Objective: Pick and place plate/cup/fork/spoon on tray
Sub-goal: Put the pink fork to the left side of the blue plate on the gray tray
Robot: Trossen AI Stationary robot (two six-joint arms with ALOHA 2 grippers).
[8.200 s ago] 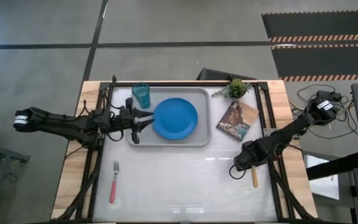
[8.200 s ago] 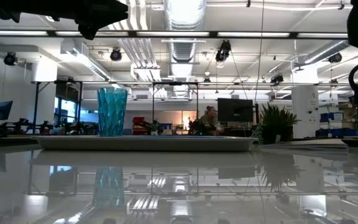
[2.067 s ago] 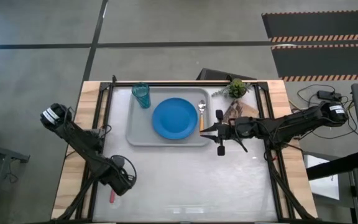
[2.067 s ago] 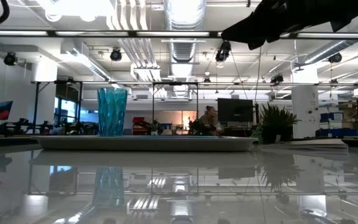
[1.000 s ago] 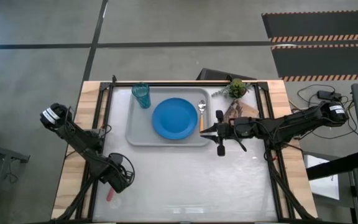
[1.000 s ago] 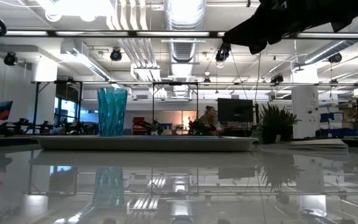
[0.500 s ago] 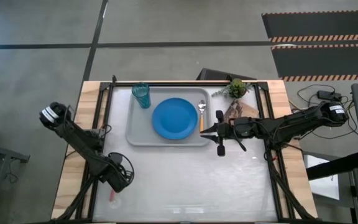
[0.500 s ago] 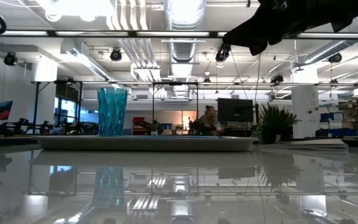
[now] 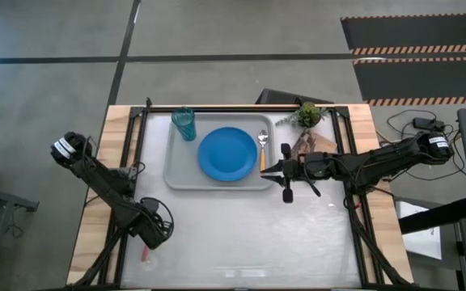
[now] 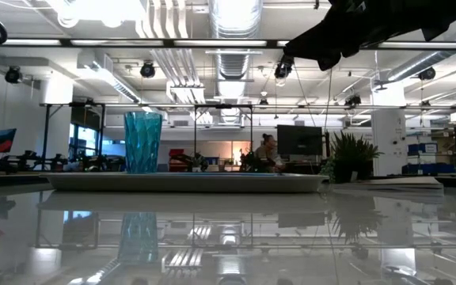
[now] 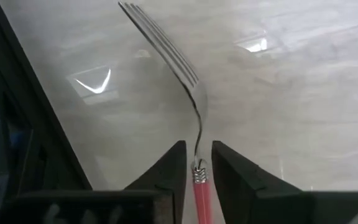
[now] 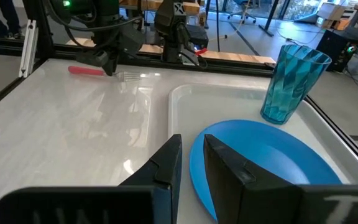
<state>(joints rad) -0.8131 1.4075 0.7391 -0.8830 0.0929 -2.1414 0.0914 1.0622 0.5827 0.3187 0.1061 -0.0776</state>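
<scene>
The left gripper (image 11: 196,163) sits low over the near-left part of the table (image 9: 241,234), its two dark fingers (image 11: 169,168) set narrowly to either side of the fork (image 11: 191,118), just where the metal neck meets the pink-red handle. A sliver of gap shows on each side of the handle, so whether the fingers actually press on it cannot be told. The tines point away from the wrist and reach out over the glossy white surface. From above, the same gripper (image 9: 154,232) covers most of the fork (image 9: 146,255) — only the handle's end shows beneath it, near the table's left front corner and well apart from the tray (image 9: 176,179).

The right gripper (image 9: 267,169) hangs at the tray's right edge, just beside the spoon (image 9: 262,149), fingers close together with a slim gap and nothing between them. Its wrist view looks across the tray (image 12: 185,99) past the plate (image 12: 272,162) and the cup (image 12: 289,84), with the left arm and the fork (image 12: 89,71) beyond.

The plate (image 9: 227,153) lies in the middle of the tray, the cup (image 9: 184,124) stands upright in its far-left corner, and the spoon lies along the right side with its orange handle toward the front. In the low view the cup (image 10: 142,142) rises above the tray (image 10: 184,182) — a potted plant (image 9: 307,114) and a picture card (image 9: 306,144) sit beyond the tray's right end.
</scene>
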